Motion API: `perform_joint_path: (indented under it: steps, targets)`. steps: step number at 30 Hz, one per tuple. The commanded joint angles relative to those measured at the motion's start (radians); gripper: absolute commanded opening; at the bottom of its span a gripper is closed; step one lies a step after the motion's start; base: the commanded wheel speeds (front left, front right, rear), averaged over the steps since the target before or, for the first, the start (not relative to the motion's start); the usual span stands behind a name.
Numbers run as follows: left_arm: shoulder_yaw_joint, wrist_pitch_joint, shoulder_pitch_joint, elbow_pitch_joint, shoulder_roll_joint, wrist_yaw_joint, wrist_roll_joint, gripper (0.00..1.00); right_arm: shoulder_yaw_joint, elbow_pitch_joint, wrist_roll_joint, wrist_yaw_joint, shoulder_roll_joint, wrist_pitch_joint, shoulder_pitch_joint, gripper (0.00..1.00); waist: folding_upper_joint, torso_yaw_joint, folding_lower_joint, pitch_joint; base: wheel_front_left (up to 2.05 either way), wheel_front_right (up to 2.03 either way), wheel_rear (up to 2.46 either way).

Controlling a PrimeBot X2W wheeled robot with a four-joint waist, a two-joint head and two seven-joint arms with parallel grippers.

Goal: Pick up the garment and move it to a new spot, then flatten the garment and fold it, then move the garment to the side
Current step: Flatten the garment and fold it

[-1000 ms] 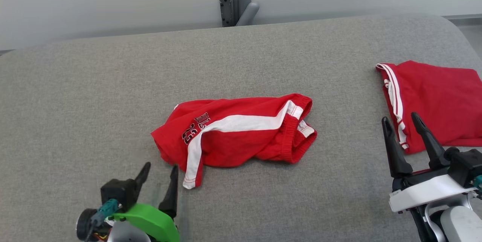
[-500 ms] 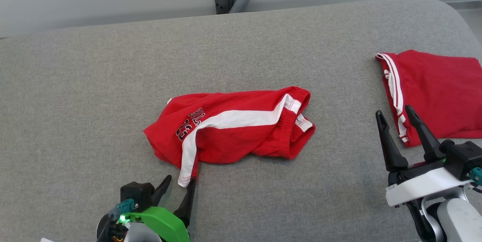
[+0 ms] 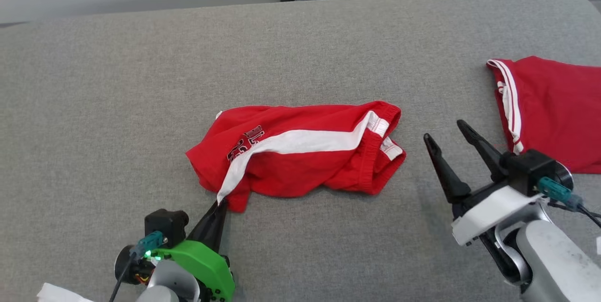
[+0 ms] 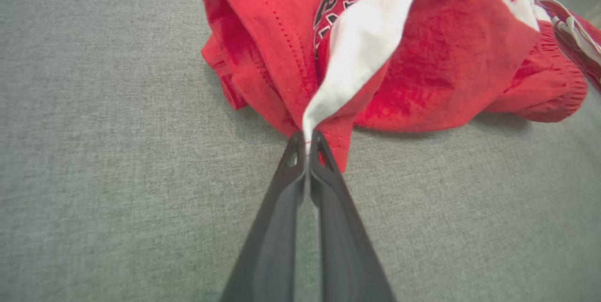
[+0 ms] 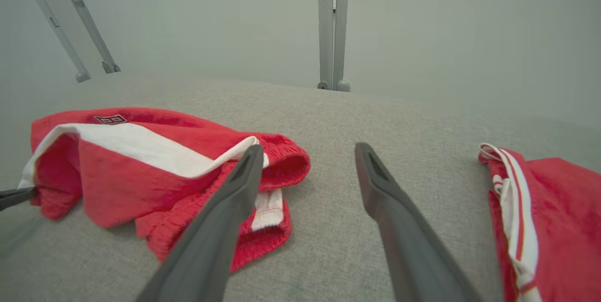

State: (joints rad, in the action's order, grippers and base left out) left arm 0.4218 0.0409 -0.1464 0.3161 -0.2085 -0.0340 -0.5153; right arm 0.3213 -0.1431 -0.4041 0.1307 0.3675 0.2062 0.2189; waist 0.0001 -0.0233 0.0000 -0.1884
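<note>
A second ago our left gripper stood wide beside the hem. Now its fingers have closed on the lower tip of the white stripe of the red shorts — a pinch of cloth sits between the tips. The shorts lie crumpled on the grey cushion, well to the left of the folded red garment, and the pinched corner is their farthest end from it. Our right gripper hangs open and empty between the shorts and that garment, having edged toward the shorts. We judge the grasp made — the lift can begin, though from one corner the rest will trail.
</note>
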Motion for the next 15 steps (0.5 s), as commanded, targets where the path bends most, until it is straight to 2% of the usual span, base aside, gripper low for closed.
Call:
perform_joint_path:
  steps: [1,15]
  targets:
    - [0.002,0.007,-0.024,-0.005,0.001,0.004,0.007,0.0,0.036,-0.019,-0.014,0.0,0.012,-0.008,0.041,1.0,-0.0001,0.031,0.0,-0.035,0.0,0.0,0.0]
    - [0.03,0.044,-0.098,0.031,0.038,-0.011,0.018,0.0,0.277,-0.173,-0.066,0.0,0.086,-0.056,0.27,1.0,-0.0001,0.1,0.0,-0.124,0.0,0.0,0.0]
